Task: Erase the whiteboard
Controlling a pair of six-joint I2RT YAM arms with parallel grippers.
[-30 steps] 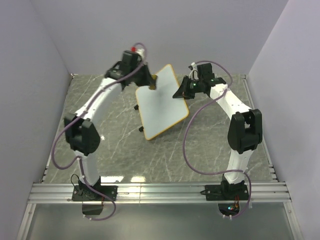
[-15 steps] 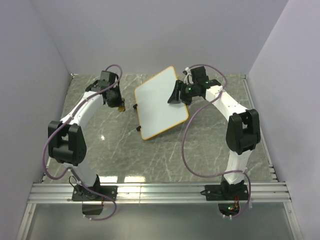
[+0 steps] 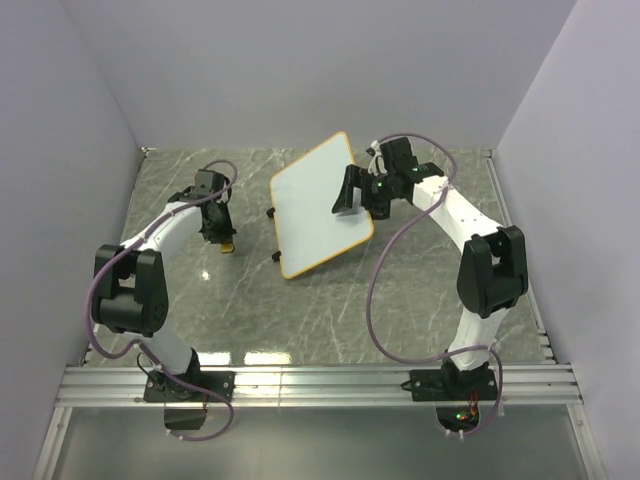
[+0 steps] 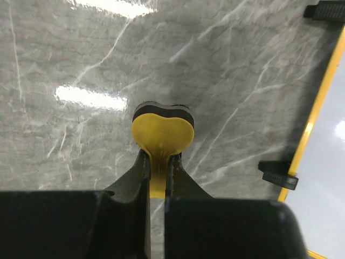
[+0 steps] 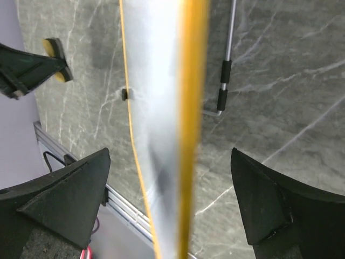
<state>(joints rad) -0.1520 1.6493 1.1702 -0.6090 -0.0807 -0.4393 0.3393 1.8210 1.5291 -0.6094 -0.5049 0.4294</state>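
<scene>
Whiteboard (image 3: 318, 205) sits mid-table, propped at a tilt, long axis running near to far, leaning right. Left gripper (image 3: 224, 238) is clamped on yellow eraser (image 4: 161, 129), low over table (image 3: 420, 290). Board lies to its right, near. Right gripper (image 3: 362, 197) is wide open, straddling board's right edge and holding nothing.

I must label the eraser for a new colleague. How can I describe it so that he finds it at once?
Start at the grey marble table, left of the whiteboard. The eraser is pinched in the left gripper: small, yellow, heart-shaped, with a black pad, unlike the large whiteboard.
</scene>
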